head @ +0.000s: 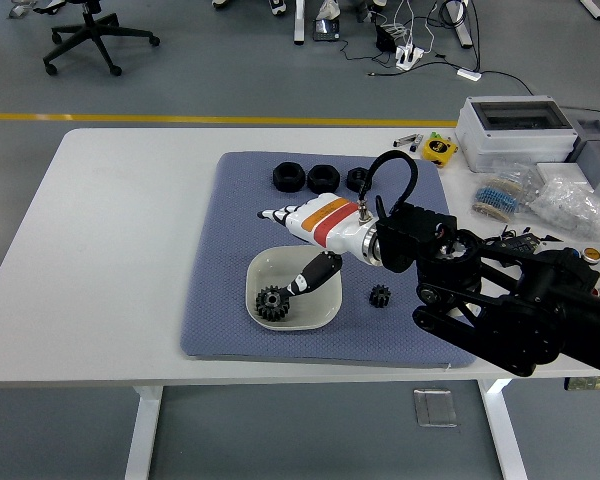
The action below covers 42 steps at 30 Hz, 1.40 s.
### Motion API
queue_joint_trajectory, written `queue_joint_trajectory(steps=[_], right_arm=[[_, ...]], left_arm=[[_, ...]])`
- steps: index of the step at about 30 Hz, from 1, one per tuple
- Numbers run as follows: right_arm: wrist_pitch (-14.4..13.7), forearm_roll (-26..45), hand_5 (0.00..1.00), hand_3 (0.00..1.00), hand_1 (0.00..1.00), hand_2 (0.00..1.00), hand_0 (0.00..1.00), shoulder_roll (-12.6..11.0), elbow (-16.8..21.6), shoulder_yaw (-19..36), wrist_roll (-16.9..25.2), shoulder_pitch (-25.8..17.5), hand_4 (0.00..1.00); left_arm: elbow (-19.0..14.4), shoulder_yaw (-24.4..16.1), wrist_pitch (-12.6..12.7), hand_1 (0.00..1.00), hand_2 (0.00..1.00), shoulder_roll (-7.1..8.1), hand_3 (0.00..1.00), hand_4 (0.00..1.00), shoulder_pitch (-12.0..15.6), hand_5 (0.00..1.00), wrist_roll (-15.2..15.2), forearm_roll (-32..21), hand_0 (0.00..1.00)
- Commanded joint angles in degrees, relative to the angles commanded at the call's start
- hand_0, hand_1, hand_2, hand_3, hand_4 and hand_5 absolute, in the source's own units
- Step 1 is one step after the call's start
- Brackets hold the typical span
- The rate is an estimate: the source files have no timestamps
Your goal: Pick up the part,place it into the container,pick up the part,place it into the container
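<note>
Gear in the bowl, hand spread open above it

Under the right hand (298,238) a black toothed gear (273,304) lies in the rounded-square white bowl (320,312); a smaller gear (380,296) sits nearby on the dimpled blue mat (220,300). The white hand, banded orange and red, holds nothing. Beyond it stand three black hex nuts (322,178). No writing is readable.

The right hand (298,245) hangs over the white bowl (325,304), blocking access from above. The small gear (380,296) lies on bare blue mat (220,260), approachable from the near side. Three black nuts (322,178) line the far edge. Clutter crowds the table's (130,250) right end.
</note>
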Motion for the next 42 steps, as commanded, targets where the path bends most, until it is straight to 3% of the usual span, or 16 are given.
queue_joint_trajectory(steps=[4, 5, 10, 11, 16, 17, 19, 22, 23, 28, 29, 34, 35, 40, 41, 42], right_arm=[[2.7, -0.3, 0.589, 0.956, 0.668, 0.836, 0.57, -2.86, 2.26, 2.45, -0.91, -1.88, 0.998], [3.11, -0.36, 0.583, 0.855, 0.645, 0.776, 0.558, -3.42, 2.68, 2.97, -1.07, -2.27, 0.998], [4.65, -0.61, 0.583, 0.855, 0.645, 0.776, 0.558, -6.22, 2.51, 4.15, -0.89, -3.69, 0.998], [4.58, -0.63, 0.56, 0.776, 0.609, 0.726, 0.541, -6.47, 2.13, 4.04, -0.69, -3.9, 0.998], [3.81, 1.39, 0.56, 0.776, 0.609, 0.726, 0.541, -7.24, -0.78, 3.41, -0.49, -5.97, 0.998], [3.63, 1.6, 0.572, 0.728, 0.6, 0.708, 0.54, -7.29, -1.31, 3.31, -0.4, -6.37, 0.998], [3.16, 1.96, 0.572, 0.728, 0.6, 0.708, 0.54, -7.4, -2.4, 3.1, -0.17, -7.26, 0.998], [1.43, 2.33, 0.572, 0.728, 0.6, 0.708, 0.54, -7.42, -3.75, 2.97, 0.79, -8.48, 0.998], [0.95, 2.67, 0.55, 0.617, 0.567, 0.66, 0.513, -7.31, -4.2, 2.81, 1.1, -8.71, 0.998], [-0.66, 2.96, 0.55, 0.617, 0.567, 0.66, 0.513, -6.89, -5.47, 2.5, 2.29, -9.85, 0.998], [-1.0, 2.94, 0.505, 0.529, 0.488, 0.555, 0.421, -6.88, -5.5, 2.47, 2.49, -10.0, 0.998], [-2.72, 3.35, 0.505, 0.529, 0.488, 0.555, 0.421, -7.01, -5.59, 2.49, 2.98, -10.57, 0.998], [-2.93, 3.41, 0.483, 0.482, 0.406, 0.487, 0.312, -7.03, -5.63, 2.47, 2.99, -10.68, 0.883], [-3.89, 3.62, 0.483, 0.482, 0.406, 0.487, 0.312, -7.01, -6.02, 2.21, 2.98, -11.02, 0.883], [-4.07, 3.53, 0.501, 0.47, 0.343, 0.455, 0.229, -7.02, -6.05, 2.14, 2.92, -11.01, 0.84], [-4.26, 3.37, 0.501, 0.47, 0.343, 0.455, 0.229, -7.04, -6.07, 2.08, 2.91, -10.98, 0.84]], left_arm=[[0.0, -0.06, 0.04, 0.802, 0.835, -0.02, 0.606, 0.545, 0.1, 0.786, 0.0, -0.08, 0.85], [0.0, 0.03, 0.03, 0.801, 0.834, -0.02, 0.606, 0.544, 0.13, 0.786, -0.01, -0.19, 0.849], [0.0, 0.09, -0.01, 0.801, 0.834, -0.06, 0.606, 0.544, 0.31, 0.786, -0.02, -0.36, 0.849], [0.0, 0.05, -0.01, 0.801, 0.833, -0.08, 0.606, 0.544, 0.32, 0.789, 0.01, -0.32, 0.848], [0.0, -0.42, 0.06, 0.801, 0.833, -0.26, 0.606, 0.544, 0.39, 0.789, 0.43, 0.31, 0.848], [0.0, -0.47, 0.07, 0.803, 0.834, -0.29, 0.609, 0.543, 0.38, 0.789, 0.53, 0.38, 0.848], [0.0, -0.84, 0.1, 0.803, 0.834, -0.36, 0.609, 0.543, 0.36, 0.789, 0.75, 0.82, 0.848], [0.0, -1.26, 0.15, 0.803, 0.834, -0.42, 0.609, 0.543, 0.38, 0.789, 0.93, 1.39, 0.848], [0.0, -1.42, 0.14, 0.804, 0.836, -0.43, 0.608, 0.541, 0.42, 0.789, 0.94, 1.56, 0.848], [0.0, -2.08, 0.15, 0.804, 0.836, -0.54, 0.608, 0.541, 0.54, 0.789, 1.17, 2.52, 0.848], [0.0, -2.28, 0.17, 0.802, 0.836, -0.55, 0.608, 0.538, 0.58, 0.787, 1.23, 2.81, 0.848], [0.0, -3.04, 0.15, 0.802, 0.836, -0.56, 0.608, 0.538, 0.64, 0.787, 1.5, 3.9, 0.848], [0.0, -3.24, 0.14, 0.8, 0.835, -0.57, 0.607, 0.539, 0.64, 0.792, 1.56, 4.16, 0.847], [0.0, -3.68, 0.1, 0.8, 0.835, -0.55, 0.607, 0.539, 0.69, 0.792, 1.72, 4.83, 0.847], [0.0, -3.7, 0.11, 0.801, 0.835, -0.56, 0.607, 0.54, 0.68, 0.795, 1.72, 4.86, 0.847], [0.0, -3.69, 0.11, 0.801, 0.835, -0.57, 0.607, 0.54, 0.66, 0.795, 1.72, 4.88, 0.847]])
